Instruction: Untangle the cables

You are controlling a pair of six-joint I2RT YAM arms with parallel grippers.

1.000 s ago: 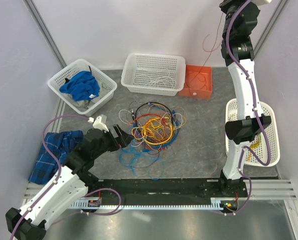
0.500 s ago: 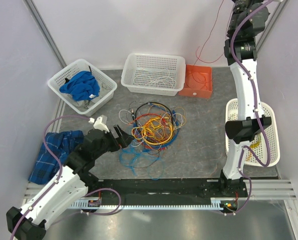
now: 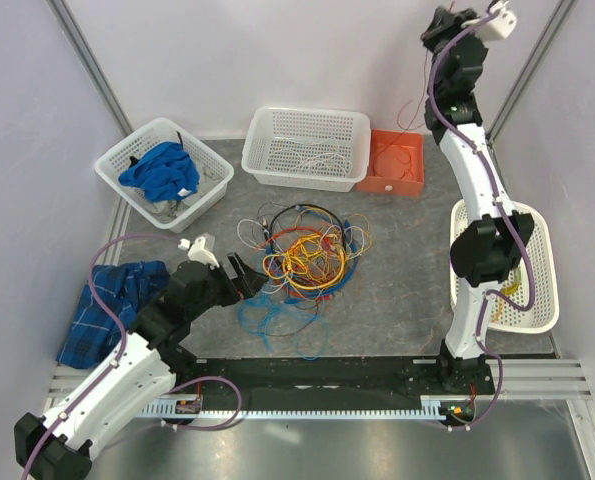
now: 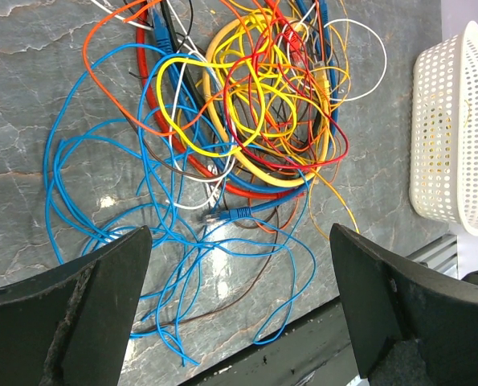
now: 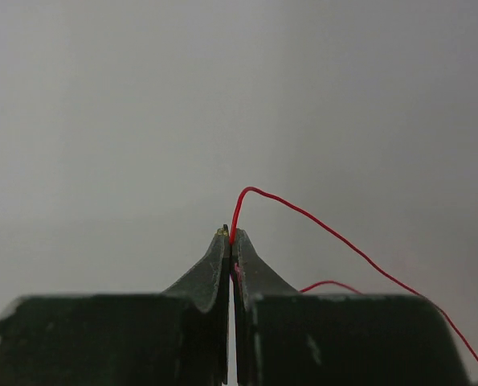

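The cables (image 3: 302, 255) lie in a tangled bunch of yellow, orange, red, blue, black and white loops on the grey table's middle. Loose blue loops trail toward the near edge. My left gripper (image 3: 245, 278) hovers low at the bunch's left side, open, nothing between its fingers. In the left wrist view the tangle (image 4: 247, 104) fills the top and my left gripper (image 4: 239, 241) straddles the blue strands. My right gripper (image 3: 439, 25) is raised high at the back right, shut on a thin red wire (image 5: 319, 221) pinched at its tips (image 5: 231, 237). The wire (image 3: 405, 112) hangs toward the orange bin.
An orange bin (image 3: 387, 186) and a white basket (image 3: 307, 112) holding pale wires stand at the back. Another white basket (image 3: 132, 195) at the left holds blue cloth. A plaid cloth (image 3: 112, 305) lies at the left, and a white basket (image 3: 552, 300) stands by the right arm.
My right arm has swung its raised wrist leftward, still pinching the red wire. The left arm and the tangle have barely moved.
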